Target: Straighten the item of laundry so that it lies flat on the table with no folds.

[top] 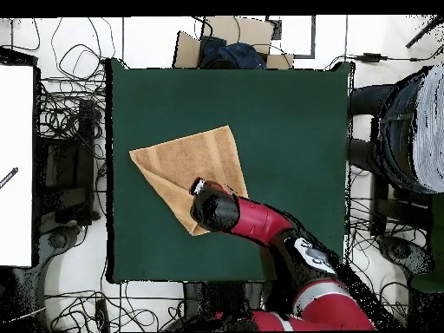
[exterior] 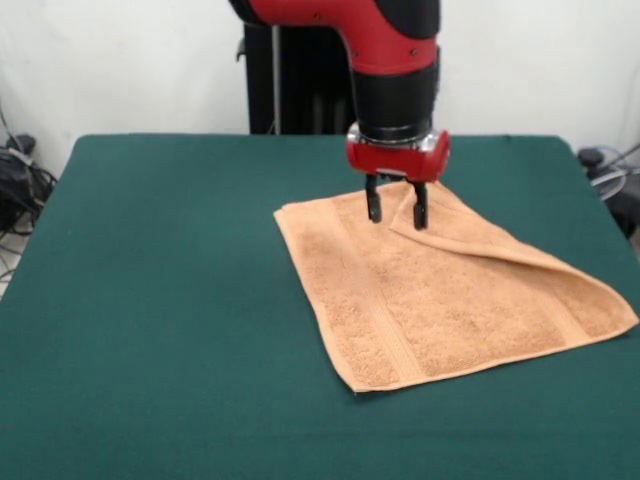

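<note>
- The table [exterior: 150, 300] is filling most of the front view, its dark green cloth running bare along the near edge and across the whole left half.
- The towel [exterior: 440, 300] is lying on the table right of centre in the front view, its nearest corner pointing toward the camera and its right-hand corner reaching almost to the picture's right edge.
- A woven band is running along the towel's left side, from near the front corner back toward the far left corner.
- Most of the towel is lying flat, but along its far right side a flap is folded over onto the towel itself, making a raised ridge that is slanting down toward the right corner.
- The gripper [exterior: 397, 210] is hanging over the towel's far end, its two dark fingers [exterior: 373, 203] pointing straight down and standing apart; the tips are at or just above the terry, one at the flat part and one at the top of the folded flap, and contact cannot be told.
- The arm [exterior: 390, 60] is coming down from the top, red above and black at the wrist.
- In the overhead view the towel [top: 186, 160] is lying left of the table's middle, and the arm [top: 260, 221] is reaching across from the bottom and covering the corner nearest the robot.
- A seated person [top: 408, 126] is showing at the right edge of the overhead view, beside the table [top: 286, 130].
</note>
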Motion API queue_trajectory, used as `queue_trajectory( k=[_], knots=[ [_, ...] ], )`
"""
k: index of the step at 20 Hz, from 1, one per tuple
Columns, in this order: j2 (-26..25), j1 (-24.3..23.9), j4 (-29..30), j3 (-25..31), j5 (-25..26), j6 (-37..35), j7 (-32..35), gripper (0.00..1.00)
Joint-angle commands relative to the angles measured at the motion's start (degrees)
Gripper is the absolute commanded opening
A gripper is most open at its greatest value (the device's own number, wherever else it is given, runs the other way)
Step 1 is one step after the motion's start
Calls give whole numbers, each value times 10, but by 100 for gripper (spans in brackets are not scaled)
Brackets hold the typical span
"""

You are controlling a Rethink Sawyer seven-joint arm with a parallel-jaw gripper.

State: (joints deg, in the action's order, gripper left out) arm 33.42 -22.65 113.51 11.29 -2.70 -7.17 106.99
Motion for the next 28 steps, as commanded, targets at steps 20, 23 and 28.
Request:
queue_trajectory(
  k=[20,23,28],
  knots=[
    [-72,26,-98,-28,42,-6,33,100],
    [-75,27,-103,-29,46,-9,33,100],
    [-73,34,-101,-39,53,-10,39,100]
  ],
)
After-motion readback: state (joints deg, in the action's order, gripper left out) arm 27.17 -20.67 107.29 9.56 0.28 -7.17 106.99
